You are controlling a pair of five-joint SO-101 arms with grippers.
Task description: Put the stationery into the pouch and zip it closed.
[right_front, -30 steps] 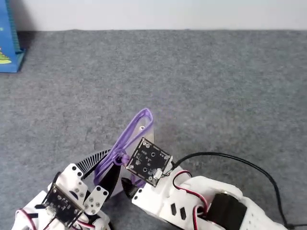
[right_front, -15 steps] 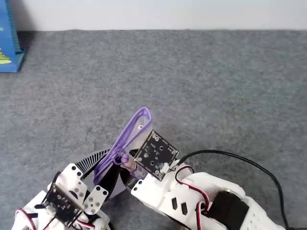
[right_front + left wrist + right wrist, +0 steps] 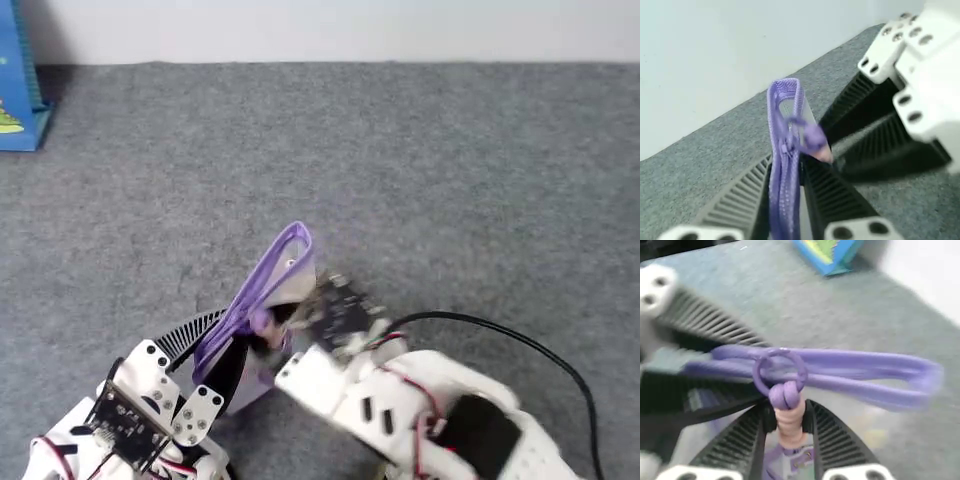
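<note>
purple-zippered pale pouch (image 3: 262, 285) upright, pinched by left end effector (image 3: 786, 166); right end effector (image 3: 787, 415) pinches its pull (image 3: 784, 394).

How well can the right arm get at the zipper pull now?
Probably yes: the right gripper looks shut on the zipper pull, with nothing between them, while the left gripper holds the pouch upright.

High view looks down over the table (image 3: 450, 150); both wrist views sit close, sharing the pouch (image 3: 784, 165)
</note>
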